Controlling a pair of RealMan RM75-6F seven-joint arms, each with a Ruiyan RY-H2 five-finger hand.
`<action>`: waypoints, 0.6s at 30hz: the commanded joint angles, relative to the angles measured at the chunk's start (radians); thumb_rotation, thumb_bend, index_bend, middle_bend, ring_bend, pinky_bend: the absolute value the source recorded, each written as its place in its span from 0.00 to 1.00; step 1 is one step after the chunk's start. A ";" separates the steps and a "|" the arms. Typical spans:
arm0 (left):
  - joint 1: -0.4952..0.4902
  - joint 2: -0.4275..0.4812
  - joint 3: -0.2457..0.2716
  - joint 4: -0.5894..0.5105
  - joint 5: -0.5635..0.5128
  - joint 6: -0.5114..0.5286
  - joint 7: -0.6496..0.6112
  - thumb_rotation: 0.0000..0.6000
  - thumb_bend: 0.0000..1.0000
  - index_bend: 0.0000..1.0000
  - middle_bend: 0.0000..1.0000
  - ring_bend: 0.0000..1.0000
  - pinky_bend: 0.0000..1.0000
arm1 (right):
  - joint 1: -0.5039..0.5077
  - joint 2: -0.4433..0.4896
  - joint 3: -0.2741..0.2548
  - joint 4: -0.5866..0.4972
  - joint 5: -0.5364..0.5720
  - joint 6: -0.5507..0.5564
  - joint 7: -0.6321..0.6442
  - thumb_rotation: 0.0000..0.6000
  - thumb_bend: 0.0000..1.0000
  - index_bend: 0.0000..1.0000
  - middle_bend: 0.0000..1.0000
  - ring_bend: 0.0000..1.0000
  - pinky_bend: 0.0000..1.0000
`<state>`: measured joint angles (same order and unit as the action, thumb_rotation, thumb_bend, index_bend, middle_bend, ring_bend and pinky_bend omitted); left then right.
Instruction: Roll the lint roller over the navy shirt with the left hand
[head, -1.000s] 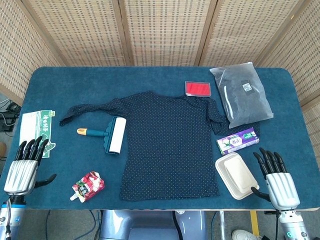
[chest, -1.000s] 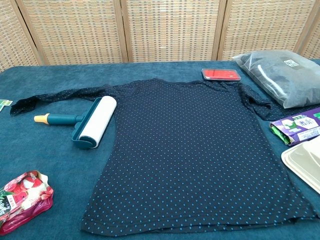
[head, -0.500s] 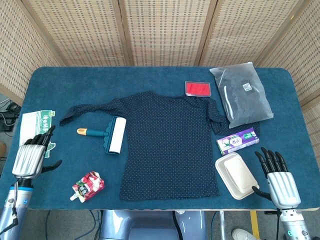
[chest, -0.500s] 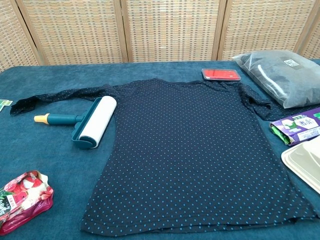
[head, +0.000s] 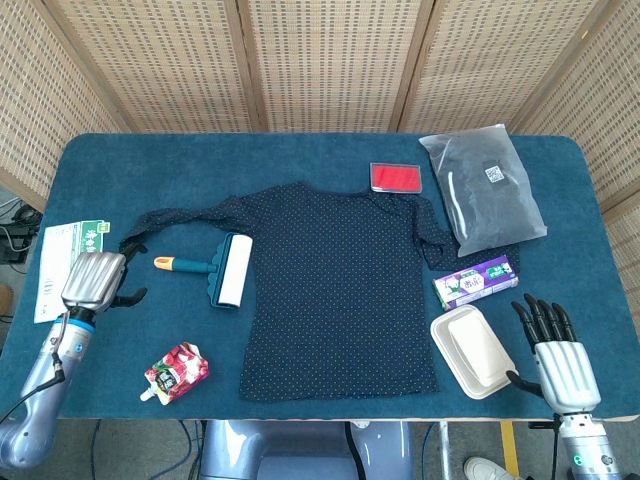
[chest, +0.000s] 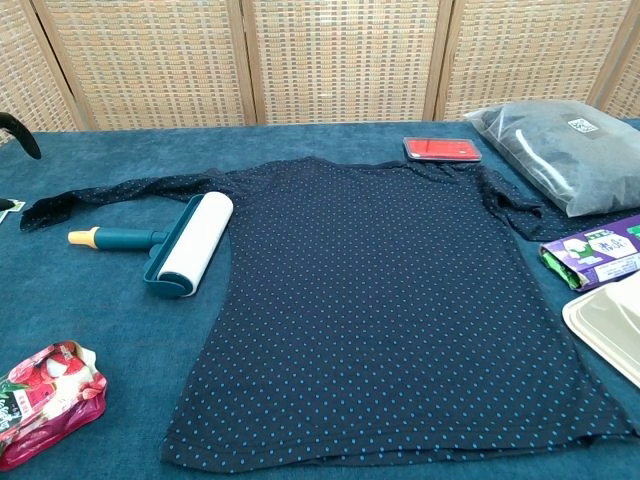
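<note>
The navy dotted shirt (head: 335, 285) (chest: 390, 300) lies flat in the middle of the blue table. The lint roller (head: 222, 269) (chest: 182, 244) rests at the shirt's left edge, white roll beside the fabric, teal handle with a yellow tip pointing left. My left hand (head: 95, 281) hovers left of the handle tip, holding nothing, fingers apart; only a dark fingertip (chest: 20, 132) shows in the chest view. My right hand (head: 556, 355) stays at the front right corner, fingers spread, holding nothing.
A red pouch (head: 176, 372) lies front left, a green-white leaflet (head: 62, 258) at the left edge. A red case (head: 396, 177), grey bag (head: 484, 189), purple packet (head: 476, 281) and beige container (head: 473, 351) sit on the right side.
My left hand has come down slightly and moved forward and right, from the front left corner toward the roller's handle. The right hand has barely moved.
</note>
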<state>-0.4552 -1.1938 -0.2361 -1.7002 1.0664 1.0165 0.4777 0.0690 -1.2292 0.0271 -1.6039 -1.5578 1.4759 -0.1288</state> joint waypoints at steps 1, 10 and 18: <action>-0.070 -0.020 -0.013 0.061 -0.082 -0.075 0.039 1.00 0.29 0.32 0.89 0.73 0.69 | 0.001 -0.003 0.004 0.006 0.008 -0.003 0.000 1.00 0.13 0.00 0.00 0.00 0.00; -0.228 -0.150 0.023 0.285 -0.216 -0.183 0.157 1.00 0.29 0.34 0.89 0.73 0.69 | 0.002 -0.008 0.021 0.031 0.039 -0.004 0.009 1.00 0.13 0.00 0.00 0.00 0.00; -0.299 -0.247 0.054 0.404 -0.227 -0.210 0.177 1.00 0.23 0.37 0.89 0.73 0.69 | 0.006 -0.015 0.030 0.052 0.062 -0.012 0.013 1.00 0.13 0.00 0.00 0.00 0.00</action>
<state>-0.7433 -1.4280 -0.1903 -1.3088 0.8415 0.8114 0.6482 0.0746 -1.2437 0.0571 -1.5524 -1.4965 1.4647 -0.1162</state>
